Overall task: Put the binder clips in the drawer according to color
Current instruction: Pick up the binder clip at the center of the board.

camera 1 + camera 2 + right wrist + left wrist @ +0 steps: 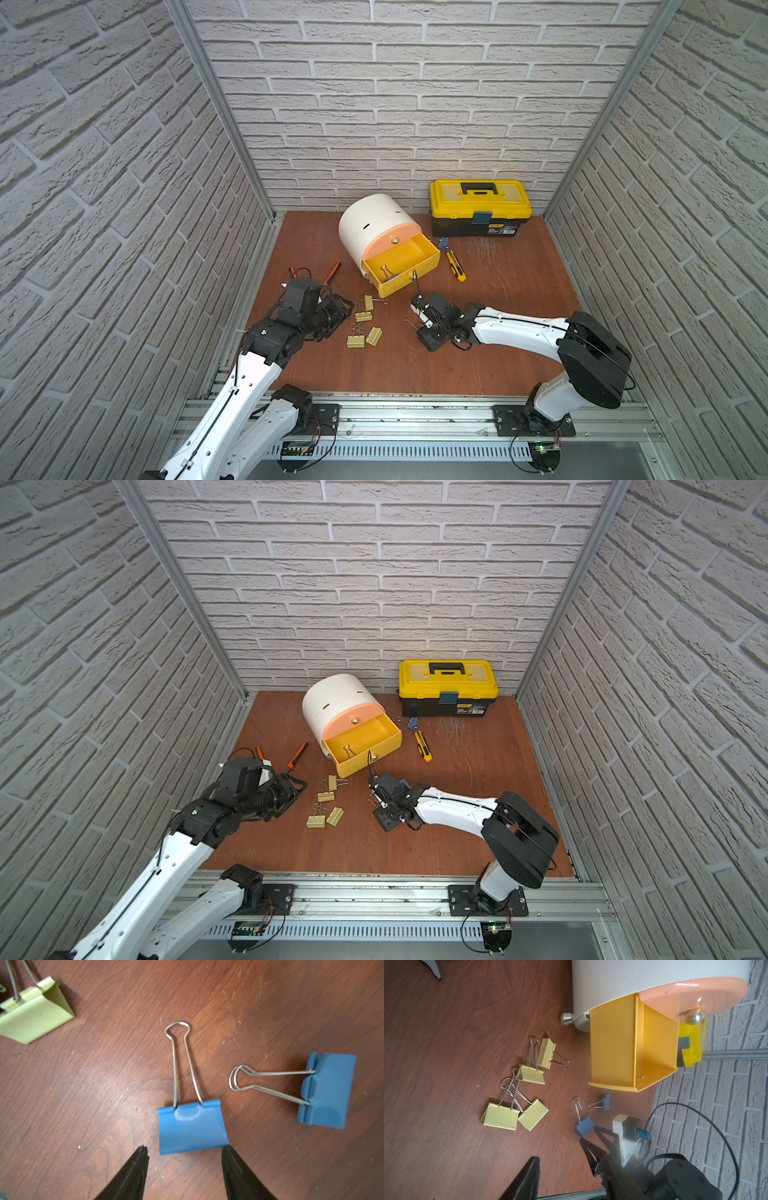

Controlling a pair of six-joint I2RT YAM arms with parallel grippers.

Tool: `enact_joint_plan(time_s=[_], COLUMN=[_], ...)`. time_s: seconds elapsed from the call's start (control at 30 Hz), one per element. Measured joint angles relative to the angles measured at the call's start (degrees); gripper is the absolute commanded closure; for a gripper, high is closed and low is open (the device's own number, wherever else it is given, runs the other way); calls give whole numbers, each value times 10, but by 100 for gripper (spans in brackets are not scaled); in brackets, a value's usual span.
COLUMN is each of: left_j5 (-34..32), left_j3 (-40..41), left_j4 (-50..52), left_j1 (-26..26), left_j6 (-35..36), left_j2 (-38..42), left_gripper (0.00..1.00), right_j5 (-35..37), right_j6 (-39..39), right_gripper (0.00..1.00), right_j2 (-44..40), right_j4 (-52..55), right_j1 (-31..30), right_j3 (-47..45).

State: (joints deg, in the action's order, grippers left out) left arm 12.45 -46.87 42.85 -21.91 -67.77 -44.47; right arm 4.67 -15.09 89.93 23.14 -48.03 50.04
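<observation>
drawer (409, 266) in yellow stands pulled out from its white cabinet (370, 226), at least one clip inside. four pale yellow clips (512, 1093) and two blue clips (193, 1126) lie on table. right gripper (185, 1151) is open around one blue clip, not clenched; left gripper (332, 311) grasps nothing visible.

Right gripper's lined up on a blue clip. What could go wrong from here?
1. The right gripper straddles only the rear edge of the blue clip; closing there may squeeze it forward instead of gripping.
2. A second blue clip lies close beside it and could get knocked.
3. The open yellow drawer juts out just beyond the gripper, so a lift could snag its knob.
</observation>
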Motion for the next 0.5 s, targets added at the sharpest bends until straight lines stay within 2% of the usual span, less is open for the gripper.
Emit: enact_joint_plan(time_s=[0.23,0.5], left_j5=[-9,-11], left_j3=[0,0], left_j4=[0,0], left_j1=[-9,-13], left_j6=[-4,-4], left_j2=[0,0], left_gripper=[46,46], right_j5=[21,24], right_j6=[-31,-31], right_gripper=[29,27], right_j2=[-20,-14], right_j4=[4,2], right_j1=[-2,-2], right_j3=[-13,-12])
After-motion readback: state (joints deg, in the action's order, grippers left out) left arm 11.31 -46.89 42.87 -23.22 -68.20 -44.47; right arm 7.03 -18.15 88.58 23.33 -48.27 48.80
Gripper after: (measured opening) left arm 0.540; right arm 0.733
